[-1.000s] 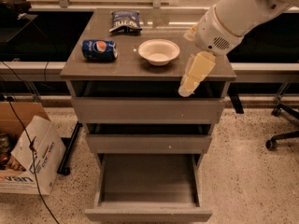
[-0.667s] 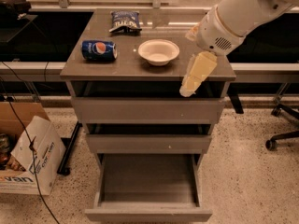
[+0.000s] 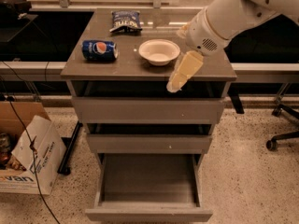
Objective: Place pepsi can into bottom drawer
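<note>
- Cardboard box [image 3: 29, 155]: stands on the speckled floor [image 3: 252, 171] at far left, well apart from the cabinet, with a dark cable [image 3: 28, 143] trailing across it.
- Cabinet top [image 3: 93, 68]: a flat grey slab. Its left and front edges are unguarded, with no lip.
- Pepsi can [image 3: 99, 50]: lies on its side on the cabinet top, near the left edge and set back from the front edge. A strip of bare top separates it from the bowl.
- Snack bag [image 3: 125, 20]: lies further back on the top, behind the can and the bowl and touching neither.
- Bowl [image 3: 159, 51]: white and upright, about mid-width of the top, between the can and the gripper.
- Bottom drawer [image 3: 147, 181]: pulled far out below the other two, showing its bare grey floor, both side walls and the front panel at the lower frame edge. Open floor lies on either side of it.
- Top drawer [image 3: 147, 110] and middle drawer [image 3: 149, 143]: grey fronts, each with a dark gap above it.
- Gripper [image 3: 176, 82]: cream-coloured, tilted down and to the left. It hangs over the front edge of the top just right of the bowl and well apart from the can. It is fully open.
- Arm [image 3: 229, 17]: white, enters from the upper right above the right side of the top.
- Office chair base [image 3: 282, 134]: on the floor at far right, apart from the cabinet.
</note>
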Robot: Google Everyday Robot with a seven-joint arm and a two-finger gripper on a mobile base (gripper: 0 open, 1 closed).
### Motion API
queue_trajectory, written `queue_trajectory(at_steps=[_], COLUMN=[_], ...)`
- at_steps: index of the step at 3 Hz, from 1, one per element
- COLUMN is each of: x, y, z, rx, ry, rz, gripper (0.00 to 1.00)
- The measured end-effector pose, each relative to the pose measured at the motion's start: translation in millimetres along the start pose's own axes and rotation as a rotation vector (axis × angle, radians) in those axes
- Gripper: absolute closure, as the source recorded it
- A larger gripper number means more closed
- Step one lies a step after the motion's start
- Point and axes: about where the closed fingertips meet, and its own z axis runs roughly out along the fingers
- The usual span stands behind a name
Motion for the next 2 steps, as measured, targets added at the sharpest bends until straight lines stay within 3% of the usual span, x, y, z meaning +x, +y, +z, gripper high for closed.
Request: queue_trajectory(at_steps=[1, 2], x=[-17, -39], y=[-18, -34], z=[28, 69], rx=[-0.003, -0.041], ry=[-0.061, -0.113], rz=[-0.011, -0.025], gripper=[0.0, 0.0])
